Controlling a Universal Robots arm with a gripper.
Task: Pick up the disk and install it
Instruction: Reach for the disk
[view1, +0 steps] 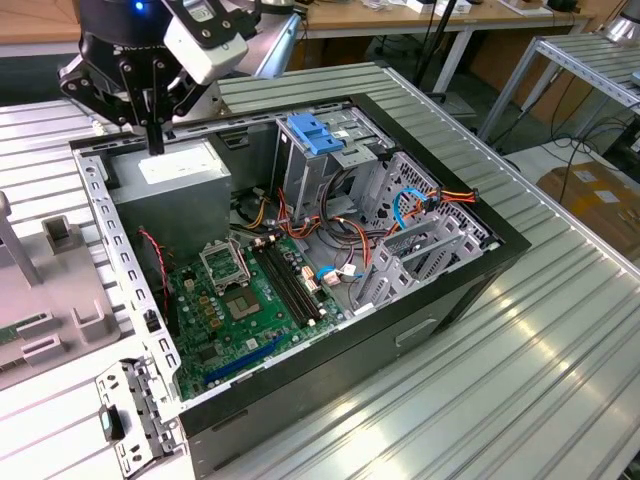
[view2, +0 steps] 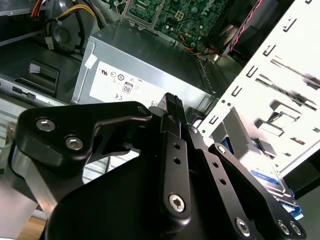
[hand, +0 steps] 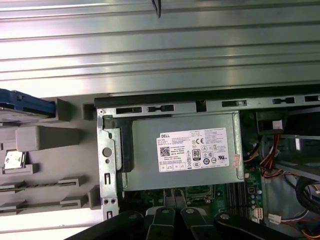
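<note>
Pincer: the pincer (view1: 155, 140) hangs just above the power supply (view1: 170, 185), in the case corner toward the exterior view's left. Its fingers are drawn together, narrow, with nothing between them.
Disk: not yet picked up. In the first wrist view the disk (hand: 27, 107) sits at the grey holder (hand: 50, 137), outside the case (view1: 100, 210) and beyond its perforated side wall. In the second wrist view the disk (view2: 267, 179) shows its white label, standing on edge.
Gap: pincer and disk are well apart, with the case wall between them.
Case: open on the ribbed tabletop (view1: 480, 340). The motherboard (view1: 240, 300) is bare and the blue bracket (view1: 315, 135) stands at the far side.
Step in hand (judgement): reaching for the disk.
Doing it well (judgement): pass over the case wall, not through it. Widen the fingers before descending. Come down square to the disk's long edges and grip the upper blue rail, not the label face. Keep the disk level, since a skewed grip would likely fight the bay.
Risk (judgement): fingers catching the holder's uprights.
</note>
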